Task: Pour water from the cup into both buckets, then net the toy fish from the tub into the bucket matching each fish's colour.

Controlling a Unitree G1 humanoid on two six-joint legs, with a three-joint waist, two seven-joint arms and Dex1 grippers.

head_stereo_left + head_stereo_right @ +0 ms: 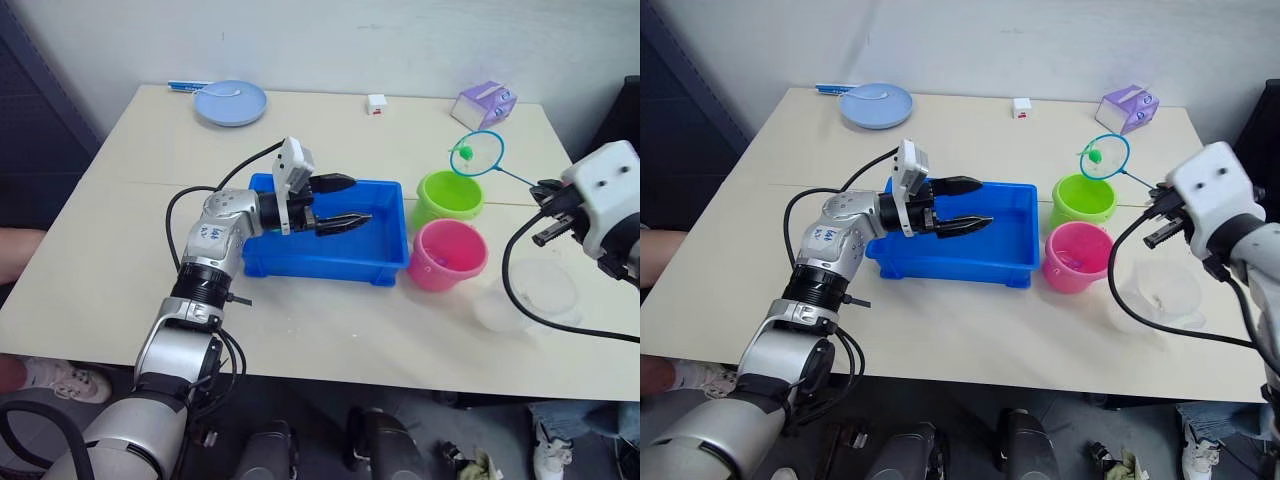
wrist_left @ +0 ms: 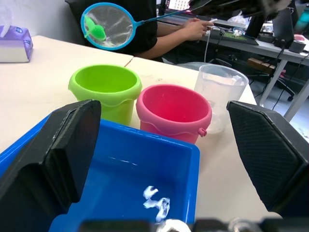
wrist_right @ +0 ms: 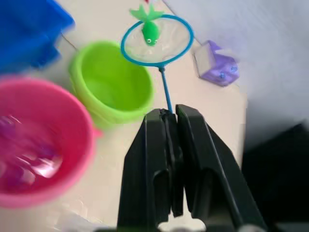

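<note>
— Where's the net?
— Right gripper (image 3: 169, 114) pinches the net's handle (image 3: 165, 89), fingers pressed tight on it. The hoop (image 1: 477, 153) hangs above the green bucket (image 1: 449, 196), a green fish (image 3: 149, 30) lying in the mesh.
— And the left?
— Left gripper (image 1: 341, 203) sits over the blue tub (image 1: 326, 258), jaws spread, gripping nothing. Pink bucket (image 1: 447, 254) is just beside the green one; the clear cup (image 1: 532, 292) is by the pink one.

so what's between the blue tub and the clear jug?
The pink bucket sits between the tub and the jug, with the green bucket just behind it. Clearest in the head views.
</note>
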